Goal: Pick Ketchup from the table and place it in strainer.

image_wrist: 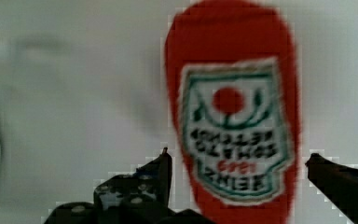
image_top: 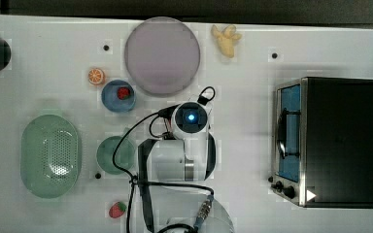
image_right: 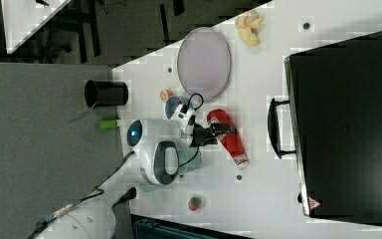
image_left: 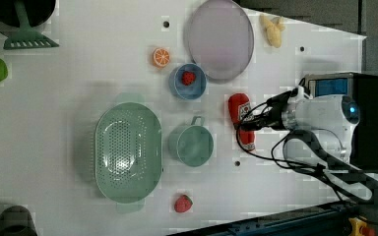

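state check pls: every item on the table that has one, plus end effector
ketchup bottle: lying flat on the table, label up, not gripped
end effector: open, fingers either side of the bottle
strainer: upright, empty
green cup: upright, empty
blue bowl: holds a strawberry
purple plate: empty
toaster oven: door shut
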